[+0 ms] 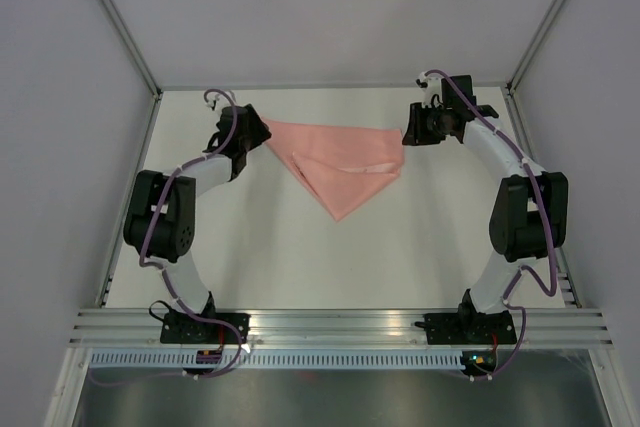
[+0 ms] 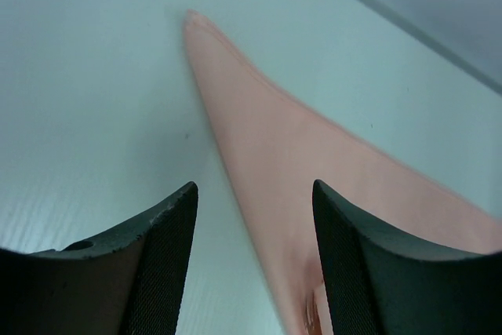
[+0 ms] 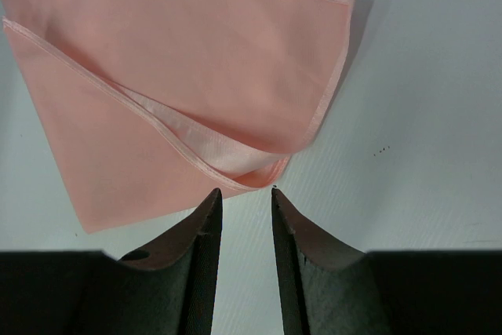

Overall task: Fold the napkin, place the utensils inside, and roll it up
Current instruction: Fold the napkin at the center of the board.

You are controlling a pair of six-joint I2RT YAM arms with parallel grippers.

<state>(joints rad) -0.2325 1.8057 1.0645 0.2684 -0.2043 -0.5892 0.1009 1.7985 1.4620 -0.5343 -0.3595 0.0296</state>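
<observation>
The pale pink napkin (image 1: 335,162) lies on the white table, folded into a rough triangle with its point toward the near side. My left gripper (image 1: 260,135) hovers at the napkin's left corner. In the left wrist view the left gripper (image 2: 254,186) is open, and the napkin (image 2: 314,154) runs beneath and past its right finger with nothing pinched. My right gripper (image 1: 408,128) sits at the napkin's right corner. In the right wrist view the right gripper (image 3: 245,192) is open, its tips just short of the napkin's (image 3: 180,60) layered hem, bare table between them. The utensils are out of view.
White enclosure walls stand on three sides, with the table's far edge (image 1: 330,88) just behind both grippers. An aluminium rail (image 1: 340,325) carrying the arm bases runs along the near edge. A side rail (image 1: 128,197) borders the table on the left.
</observation>
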